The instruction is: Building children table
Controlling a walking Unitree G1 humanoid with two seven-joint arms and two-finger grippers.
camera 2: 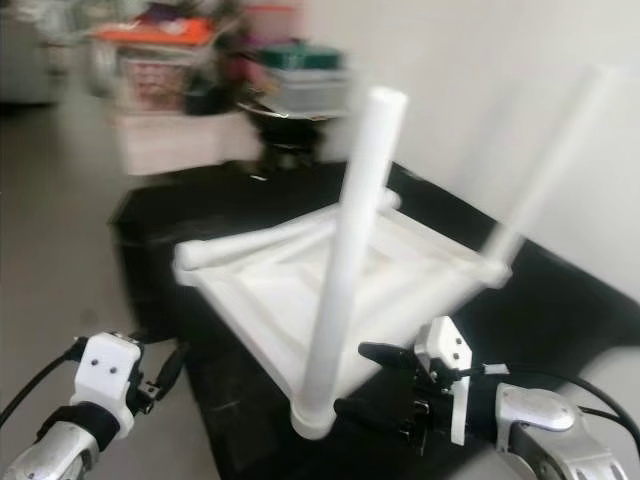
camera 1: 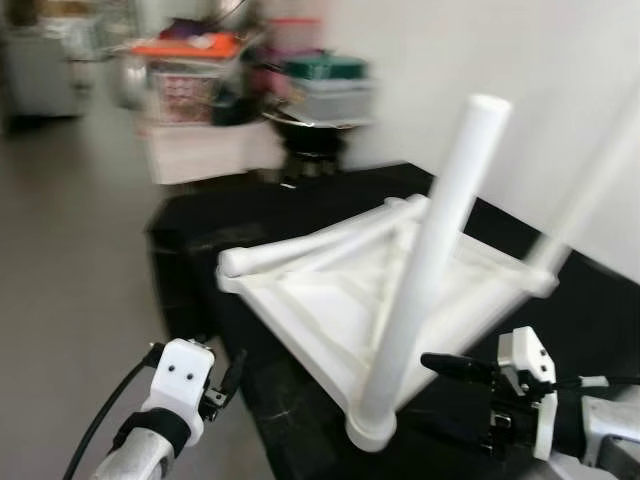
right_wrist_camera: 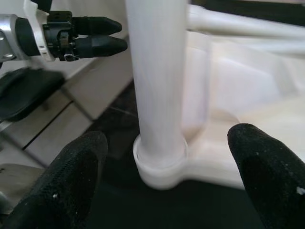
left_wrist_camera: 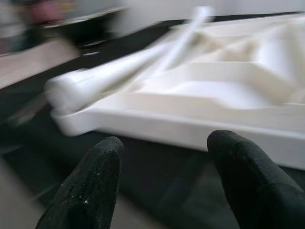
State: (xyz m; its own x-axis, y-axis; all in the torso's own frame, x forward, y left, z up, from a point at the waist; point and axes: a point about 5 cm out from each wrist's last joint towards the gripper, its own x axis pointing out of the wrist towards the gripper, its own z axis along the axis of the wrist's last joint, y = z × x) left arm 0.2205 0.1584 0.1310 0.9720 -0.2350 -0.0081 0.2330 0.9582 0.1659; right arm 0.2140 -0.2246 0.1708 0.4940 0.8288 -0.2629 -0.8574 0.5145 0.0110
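On the left, the silver left arm reaches forward from the bottom corner, its left gripper held low off the near left edge of the black tabletop. In its wrist view the two black fingers stand apart with nothing between them, released, pointing at the near rim of the white plastic children's table top. That top lies upside down on the black tabletop, its ribbed underside facing up.

Two white round legs are fitted and stand upright from it: the near white leg rises from a socket at the corner closest to the robot, and a far white leg, blurred, rises from the right corner. Two more white tubes lie flat across the far left part of the upturned top, close together, so four legs can be counted in all.

On the right, the silver right arm comes in from the bottom right, level with the tabletop. The right gripper has its two black fingers spread wide, both short of the base of the near leg just above the socket, not touching it.

Behind the tabletop, blurred stacked bins and boxes stand against the wall.
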